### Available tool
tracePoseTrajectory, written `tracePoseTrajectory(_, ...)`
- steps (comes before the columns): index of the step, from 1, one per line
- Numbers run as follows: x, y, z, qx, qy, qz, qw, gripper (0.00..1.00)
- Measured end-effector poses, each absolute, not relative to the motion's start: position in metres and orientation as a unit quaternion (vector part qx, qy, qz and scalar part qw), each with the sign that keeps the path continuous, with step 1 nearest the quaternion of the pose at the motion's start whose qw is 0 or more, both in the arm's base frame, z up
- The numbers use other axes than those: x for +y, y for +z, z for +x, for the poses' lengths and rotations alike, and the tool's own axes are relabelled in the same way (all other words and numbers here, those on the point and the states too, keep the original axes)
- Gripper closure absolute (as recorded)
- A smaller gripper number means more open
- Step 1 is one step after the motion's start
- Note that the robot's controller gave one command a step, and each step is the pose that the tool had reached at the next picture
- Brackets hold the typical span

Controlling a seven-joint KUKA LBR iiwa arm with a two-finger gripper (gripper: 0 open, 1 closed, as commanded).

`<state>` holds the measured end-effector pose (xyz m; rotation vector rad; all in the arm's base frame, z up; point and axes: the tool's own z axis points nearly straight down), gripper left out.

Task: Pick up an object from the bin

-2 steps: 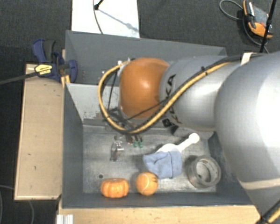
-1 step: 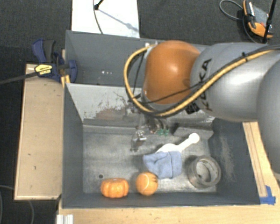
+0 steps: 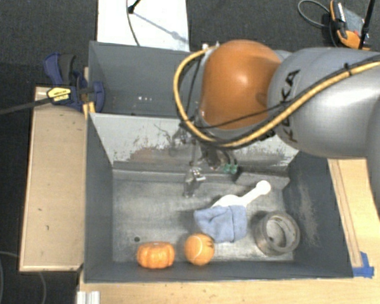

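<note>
In the camera view the pincer [image 3: 192,182] hangs below the orange wrist cover over bare floor in the far middle of the grey bin [image 3: 142,206], and I cannot tell how far open it is. Nearest, just to its right, lies a white scoop [image 3: 246,195], its long axis slanting near-left to far-right, handle end pointing far-right, wide end touching a crumpled blue cloth [image 3: 223,223]. A grey metal ring [image 3: 276,233], an orange ball [image 3: 199,249] and a small orange pumpkin [image 3: 155,255] lie along the near wall.

We identify a robotics lab: KUKA arm [image 3: 332,105] over a grey metal bin [image 3: 99,194], cables [image 3: 14,110] on carpet [image 3: 32,19].
</note>
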<state>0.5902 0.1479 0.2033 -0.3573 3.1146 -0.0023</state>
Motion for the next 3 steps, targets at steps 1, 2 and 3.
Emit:
tracePoseTrajectory(1,0.114,0.152,0.581,0.992,0.002,-0.127,0.005,0.0)
tracePoseTrajectory(2,0.103,0.102,0.558,0.982,0.0,-0.189,0.002,0.0)
tracePoseTrajectory(3,0.066,0.107,0.535,0.974,0.0,-0.226,0.013,0.0)
